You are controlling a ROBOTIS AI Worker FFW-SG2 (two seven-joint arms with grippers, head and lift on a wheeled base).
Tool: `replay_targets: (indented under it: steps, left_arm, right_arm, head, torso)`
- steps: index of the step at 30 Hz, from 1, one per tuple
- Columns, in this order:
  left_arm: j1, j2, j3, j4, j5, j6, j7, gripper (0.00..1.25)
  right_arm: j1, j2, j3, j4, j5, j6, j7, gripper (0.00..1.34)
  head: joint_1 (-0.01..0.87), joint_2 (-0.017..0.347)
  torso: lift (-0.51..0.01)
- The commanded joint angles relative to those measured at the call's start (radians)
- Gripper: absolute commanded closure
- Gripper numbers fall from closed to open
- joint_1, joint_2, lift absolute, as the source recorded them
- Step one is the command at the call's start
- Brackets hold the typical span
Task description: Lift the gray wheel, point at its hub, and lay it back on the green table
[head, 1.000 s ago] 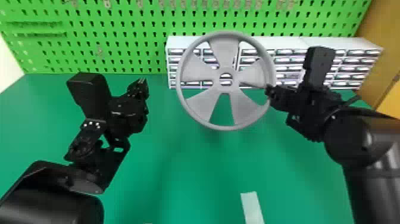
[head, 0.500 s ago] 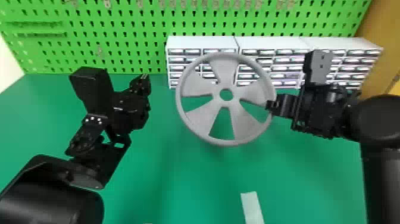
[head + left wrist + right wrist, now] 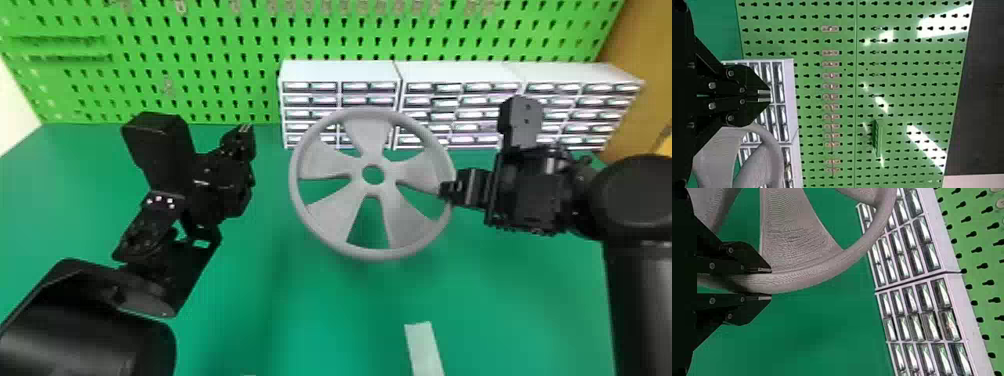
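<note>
The gray wheel, its face and hub hole toward the head camera, hangs above the green table. My right gripper is shut on the wheel's rim at its right side. In the right wrist view the rim of the wheel lies between the two fingers of that gripper. My left gripper is held to the left of the wheel, apart from it. The left wrist view has the left gripper shut with nothing in it, and part of the wheel beside it.
White drawer cabinets stand along the back of the table, behind the wheel, below a green pegboard. A pale strip lies on the table near the front. A brown panel rises at the right back.
The wheel, held in my right gripper, has come down and nearer in the head view, away from the cabinets. My left arm has shifted only slightly to the right.
</note>
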Motion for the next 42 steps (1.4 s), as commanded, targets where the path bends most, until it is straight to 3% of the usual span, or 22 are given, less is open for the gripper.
replay_targets:
  steps: [1, 13, 42]
  left_arm:
    - [0.0, 0.002, -0.001, 0.002, -0.002, 0.0, 0.0, 1.19]
    - [-0.006, 0.005, -0.01, 0.006, 0.0, 0.003, 0.0, 1.19]
    - [-0.021, 0.014, -0.027, 0.031, 0.005, 0.003, 0.0, 1.19]
  right_arm:
    - [0.0, -0.002, 0.004, 0.008, -0.001, 0.005, -0.003, 1.21]
    - [-0.007, -0.006, 0.015, 0.106, -0.015, 0.014, -0.006, 1.21]
    - [-0.007, -0.011, 0.053, 0.336, 0.072, -0.01, -0.01, 1.21]
  head:
    - [0.692, 0.048]
    - [0.692, 0.048]
    - [0.692, 0.048]
  torso:
    - [-0.093]
    - [-0.093]
    - [-0.093]
